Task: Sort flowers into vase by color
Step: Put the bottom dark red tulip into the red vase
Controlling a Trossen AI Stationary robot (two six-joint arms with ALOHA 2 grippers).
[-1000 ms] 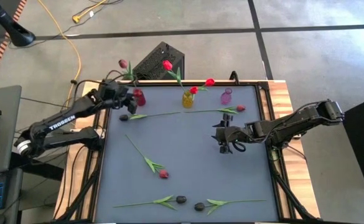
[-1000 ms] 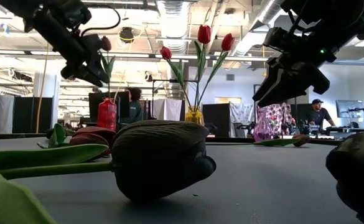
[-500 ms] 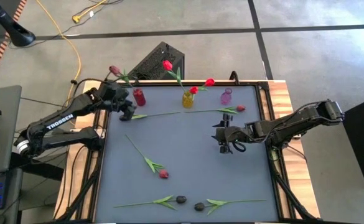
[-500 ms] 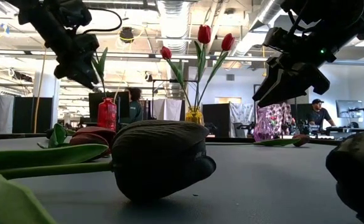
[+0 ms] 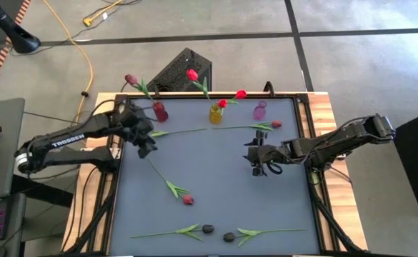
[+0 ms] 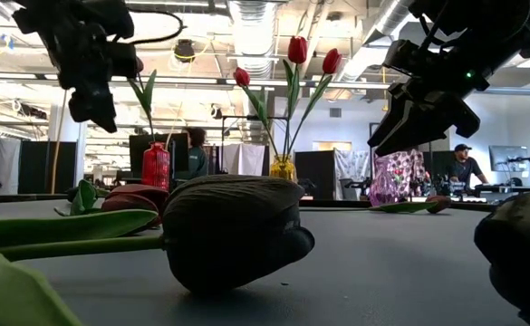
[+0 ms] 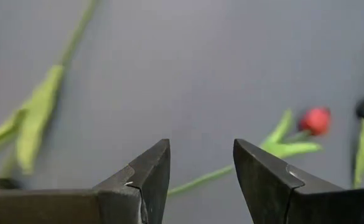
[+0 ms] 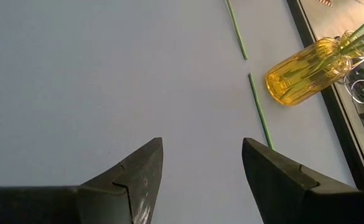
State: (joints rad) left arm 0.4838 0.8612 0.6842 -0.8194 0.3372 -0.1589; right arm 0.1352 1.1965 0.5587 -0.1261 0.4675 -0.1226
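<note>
While the left gripper (image 5: 145, 145) hovers over the mat's left side near the red vase (image 5: 159, 111), its fingers stand apart, empty. Right gripper (image 5: 257, 161) hangs right of centre, fingers parted, empty. Red vase holds one maroon tulip (image 5: 131, 80); yellow vase (image 5: 215, 113) holds three red. Five tulips lie loose on the mat (image 5: 216, 185).
</note>
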